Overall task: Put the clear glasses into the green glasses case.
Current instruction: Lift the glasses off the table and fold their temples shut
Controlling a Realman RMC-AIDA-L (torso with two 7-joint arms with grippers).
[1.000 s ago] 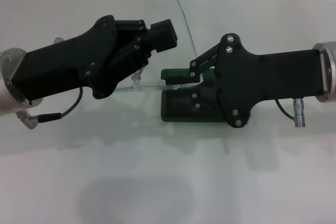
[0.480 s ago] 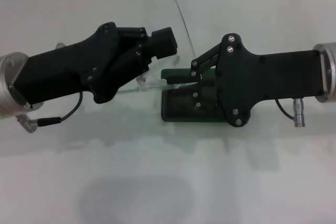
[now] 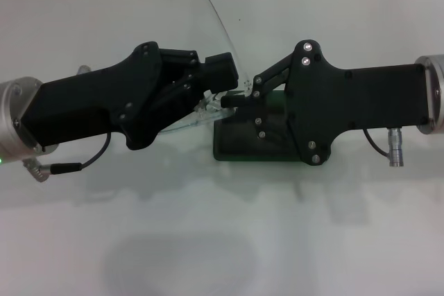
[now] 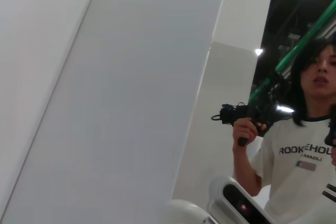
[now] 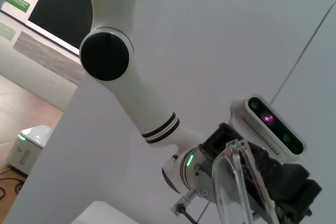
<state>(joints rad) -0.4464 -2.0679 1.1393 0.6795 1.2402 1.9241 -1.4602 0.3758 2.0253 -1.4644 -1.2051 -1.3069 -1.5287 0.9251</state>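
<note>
1. Mid-transfer, by the look of it: clear glasses (image 3: 208,112) held off the desk (image 3: 222,240), tilted, one clear arm arcing up and away, the near end just over the left edge of the green glasses case (image 3: 239,149).
2. Left hand (image 3: 220,86) closed at one arm of the glasses, just left of the case.
3. Right hand (image 3: 234,100) above the case, fingertips at the glasses (clamped or merely touching cannot be told).
4. Next, probably: fold the arms, lower the glasses level into the case, release.
5. Counted: one pair of glasses, one case, two hands.
</note>
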